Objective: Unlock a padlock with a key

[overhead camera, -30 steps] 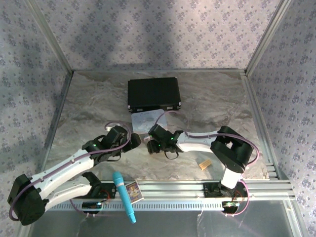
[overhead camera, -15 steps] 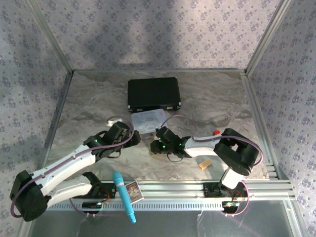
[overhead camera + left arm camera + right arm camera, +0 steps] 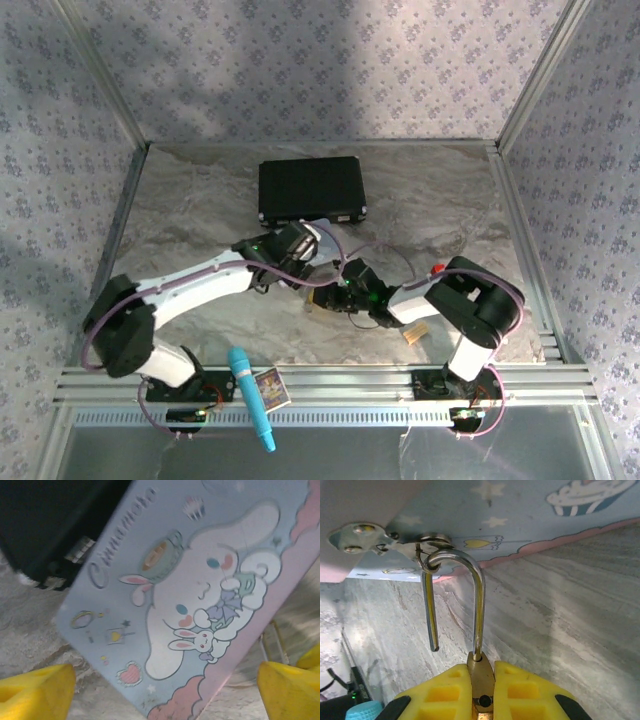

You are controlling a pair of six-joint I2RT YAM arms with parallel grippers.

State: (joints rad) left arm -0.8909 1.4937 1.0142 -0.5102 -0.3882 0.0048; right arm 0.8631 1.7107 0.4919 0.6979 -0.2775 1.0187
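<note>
Two changes need logging. State them. (Inspector)

First: the right gripper [image 3: 481,692] has pinched shut on the padlock [image 3: 481,677]. A second ago its jaws stood partly apart. Now the yellow fingers [image 3: 520,690] press the brass body from both sides. Second: the left arm has swung in from the left side of the table to the middle. The left gripper [image 3: 162,690] now hangs spread wide above the pastel tin box [image 3: 200,580]. (Technician)

Where does the padlock sit? (Inspector)

It sits at the edge of the tin, on the side away from the black case [image 3: 311,188]. The shackle [image 3: 479,610] is hooked through the hasp ring [image 3: 432,542]. One leg enters the body; the other ends free in the air, clear of the body. (Technician)

Meaning for the task? (Inspector)

Judgement only: the free leg indicates that the lock is already released, so the unlocking step looks complete or nearly so. Whether the key is seated in the body cannot be told. The firm grip on the body suits unhooking the shackle from the ring. The left gripper appears placed to steady the tin. Risk: the tin may drag if the hook catches. (Technician)
</note>
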